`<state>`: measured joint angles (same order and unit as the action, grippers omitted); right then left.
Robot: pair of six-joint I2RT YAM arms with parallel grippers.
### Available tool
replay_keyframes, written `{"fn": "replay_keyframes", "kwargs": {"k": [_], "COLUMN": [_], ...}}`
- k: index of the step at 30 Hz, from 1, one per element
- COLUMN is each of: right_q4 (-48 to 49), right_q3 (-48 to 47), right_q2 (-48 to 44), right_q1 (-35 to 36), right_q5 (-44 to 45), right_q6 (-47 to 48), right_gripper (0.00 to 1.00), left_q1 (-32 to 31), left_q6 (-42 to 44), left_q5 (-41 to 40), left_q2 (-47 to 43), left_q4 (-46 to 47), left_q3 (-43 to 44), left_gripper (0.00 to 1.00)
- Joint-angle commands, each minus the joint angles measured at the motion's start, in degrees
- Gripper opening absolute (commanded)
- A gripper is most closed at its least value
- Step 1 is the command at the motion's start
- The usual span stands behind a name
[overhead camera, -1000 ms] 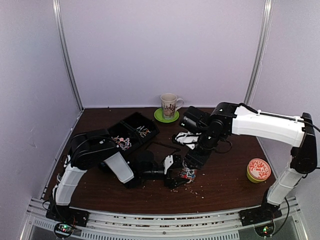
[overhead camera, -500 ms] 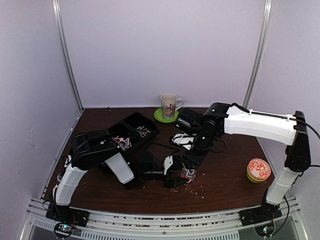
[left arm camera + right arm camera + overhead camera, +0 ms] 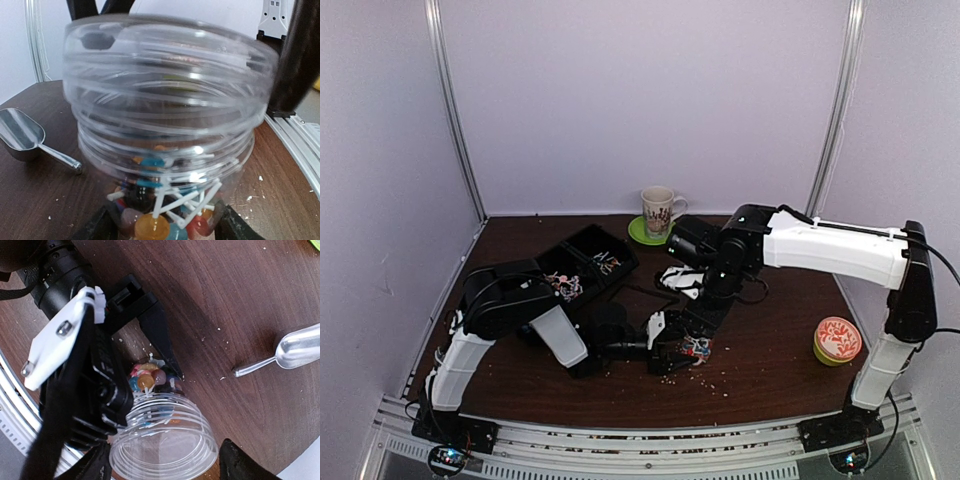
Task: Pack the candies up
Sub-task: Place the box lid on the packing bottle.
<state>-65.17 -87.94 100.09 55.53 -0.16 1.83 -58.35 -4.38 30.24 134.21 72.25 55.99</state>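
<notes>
Candies [image 3: 152, 225] at bottom of clear jar [image 3: 165, 100], between fingers of left hand [image 3: 162, 231].

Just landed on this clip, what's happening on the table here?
The left gripper has its jaws around the base of a clear jar standing near the table's front, with lollipops in the bottom. The right gripper has its open jaws around the jar's top, one finger on each side. A metal scoop lies untouched on the table, and more candies sit in the black tray farther back on the left.
</notes>
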Motion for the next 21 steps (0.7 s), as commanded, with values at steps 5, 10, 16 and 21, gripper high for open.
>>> {"fn": "replay_keyframes", "kwargs": {"k": [5,10,16,21], "right_q4": [0.40,1.76,0.75,-1.55], "right_q3": [-1.26,-0.32,-0.67,-2.33], "right_q2": [0.63,-0.15,0.09,1.45], "right_q1": [-0.24,-0.18,-0.16,-0.19], "right_q5": [0.60,-0.84,-2.05,-2.32], "right_q6": [1.96,2.05,2.65,3.89], "right_gripper": [0.73,0.66,0.65,0.65], "left_q1": [-0.01,-0.01,-0.01,-0.01], "left_q6": [-0.36,-0.51,-0.46,-0.31], "left_q5": [1.25,1.24,1.42,1.81], "left_q2": [1.38,1.54,1.50,1.74], "left_q4": [2.70,2.65,2.41,2.00], "left_q3": [0.06,0.26,0.33,0.61], "left_gripper": [0.62,0.62,0.62,0.62]}}
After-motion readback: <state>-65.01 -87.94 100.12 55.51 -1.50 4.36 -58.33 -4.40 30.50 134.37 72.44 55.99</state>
